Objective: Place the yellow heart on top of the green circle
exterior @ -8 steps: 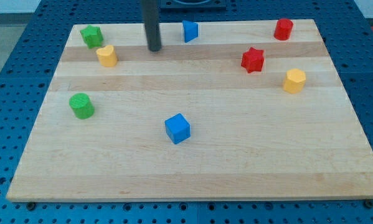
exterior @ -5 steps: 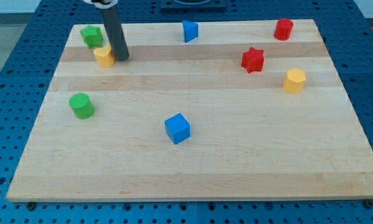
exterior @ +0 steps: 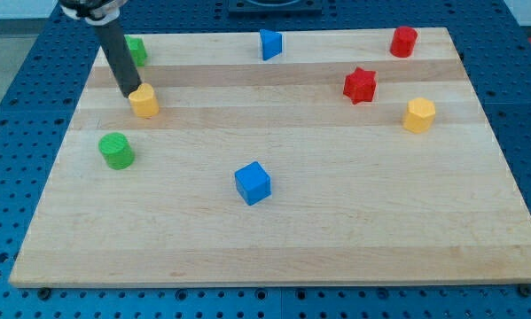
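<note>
While leaning in from the upper left, tip: my tip (exterior: 128,93) is touching the yellow heart's upper-left edge.
Yellow heart: the yellow heart (exterior: 144,101) is sitting in the upper left of the wooden board (exterior: 300,230).
Green circle: the green circle (exterior: 116,151) is lying just below-left of it, apart.
Claw: a bare rod is ending the arm, with nothing spreading or pinching.

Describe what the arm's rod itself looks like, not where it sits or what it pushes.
My tip is the lower end of a straight, plain, dark grey to black cylindrical rod with no visible markings or cables. At the view's top the rod enters a wider light-coloured fitting with dark parts, cut off by the frame edge. Nothing more of the arm shows.
</note>
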`<action>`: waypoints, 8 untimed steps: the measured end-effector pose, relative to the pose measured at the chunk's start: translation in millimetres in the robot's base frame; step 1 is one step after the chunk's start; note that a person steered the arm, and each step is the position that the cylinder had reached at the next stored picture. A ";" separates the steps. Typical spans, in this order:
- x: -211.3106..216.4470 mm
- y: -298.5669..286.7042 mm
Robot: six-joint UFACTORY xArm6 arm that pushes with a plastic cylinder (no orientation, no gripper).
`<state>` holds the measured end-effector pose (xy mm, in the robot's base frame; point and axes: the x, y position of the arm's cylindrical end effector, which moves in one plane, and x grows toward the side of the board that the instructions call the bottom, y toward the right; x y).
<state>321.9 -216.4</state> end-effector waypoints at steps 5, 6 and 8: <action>16.7 46.3; 12.1 57.1; 30.2 87.0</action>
